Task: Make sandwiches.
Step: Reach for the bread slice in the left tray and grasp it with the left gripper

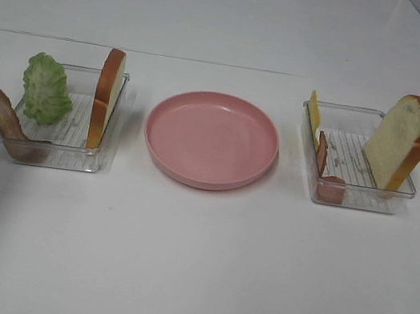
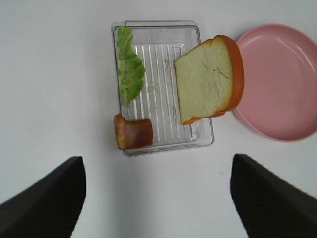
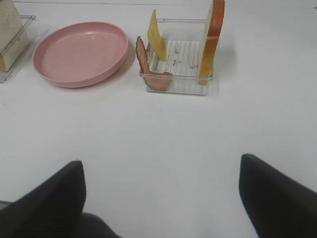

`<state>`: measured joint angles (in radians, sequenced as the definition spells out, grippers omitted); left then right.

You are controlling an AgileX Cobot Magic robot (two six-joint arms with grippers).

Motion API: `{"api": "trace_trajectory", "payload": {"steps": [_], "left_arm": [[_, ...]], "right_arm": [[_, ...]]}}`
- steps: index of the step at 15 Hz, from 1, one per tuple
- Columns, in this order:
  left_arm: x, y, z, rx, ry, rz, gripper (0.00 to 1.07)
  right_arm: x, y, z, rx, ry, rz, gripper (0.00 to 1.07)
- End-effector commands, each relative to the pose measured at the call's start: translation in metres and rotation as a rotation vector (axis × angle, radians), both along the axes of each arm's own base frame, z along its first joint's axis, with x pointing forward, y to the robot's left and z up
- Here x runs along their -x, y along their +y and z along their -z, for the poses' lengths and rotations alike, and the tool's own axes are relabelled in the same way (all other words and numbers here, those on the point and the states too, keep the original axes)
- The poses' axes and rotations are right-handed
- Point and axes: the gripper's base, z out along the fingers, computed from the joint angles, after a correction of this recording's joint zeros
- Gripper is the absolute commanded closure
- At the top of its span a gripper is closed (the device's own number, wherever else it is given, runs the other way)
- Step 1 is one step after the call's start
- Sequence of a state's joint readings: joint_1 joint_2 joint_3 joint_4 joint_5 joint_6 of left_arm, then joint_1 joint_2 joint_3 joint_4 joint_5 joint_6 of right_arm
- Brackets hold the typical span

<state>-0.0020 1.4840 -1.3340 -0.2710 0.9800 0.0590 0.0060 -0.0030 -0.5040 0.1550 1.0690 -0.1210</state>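
Observation:
No stacked sandwiches are in view; the parts stand apart. The left clear tray (image 1: 54, 164) holds green lettuce (image 1: 46, 87), a brown bacon strip (image 1: 5, 121) and an upright bread slice (image 1: 106, 98). In the right tray (image 1: 364, 207) are yellow cheese (image 1: 314, 110), bacon (image 1: 322, 152) and a leaning bread slice (image 1: 400, 142). My left gripper (image 2: 158, 198) hovers open, short of its tray, with lettuce (image 2: 130, 69), bread (image 2: 205, 82) and bacon (image 2: 132, 132) ahead. The right gripper (image 3: 161, 203) is open, well back from cheese (image 3: 157, 42) and bread (image 3: 212, 37). Neither gripper shows in the exterior view.
An empty pink round plate (image 1: 212, 137) sits between the two trays on the white table; it also shows as the plate (image 2: 282, 84) beside the left tray and the plate (image 3: 79, 52) beside the right one.

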Motion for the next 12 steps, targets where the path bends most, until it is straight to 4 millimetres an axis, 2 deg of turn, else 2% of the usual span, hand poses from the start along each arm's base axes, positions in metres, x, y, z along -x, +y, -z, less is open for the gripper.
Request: {"api": "trace_trajectory", "payload": {"steps": [1, 5, 6, 9, 10, 12], "left_arm": [[-0.021, -0.02, 0.007, 0.019, 0.072, 0.05, 0.31], [-0.064, -0.075, 0.032, -0.079, 0.223, 0.074, 0.31], [-0.069, -0.081, 0.035, -0.101, 0.239, 0.071, 0.31], [-0.088, -0.118, 0.055, -0.2, 0.308, 0.09, 0.31], [-0.096, -0.137, 0.064, -0.212, 0.301, 0.104, 0.31], [-0.101, -0.146, 0.074, -0.212, 0.314, 0.103, 0.31]], "right_arm": [[0.002, 0.0, 0.0, -0.007, -0.021, 0.003, 0.27], [0.002, 0.0, 0.0, -0.007, -0.021, 0.003, 0.27], [0.002, 0.0, 0.0, -0.007, -0.021, 0.003, 0.27], [0.002, 0.0, 0.0, -0.007, -0.021, 0.003, 0.27], [0.002, 0.0, 0.0, -0.007, -0.021, 0.003, 0.27], [0.002, 0.0, 0.0, -0.007, -0.021, 0.003, 0.27]]}}
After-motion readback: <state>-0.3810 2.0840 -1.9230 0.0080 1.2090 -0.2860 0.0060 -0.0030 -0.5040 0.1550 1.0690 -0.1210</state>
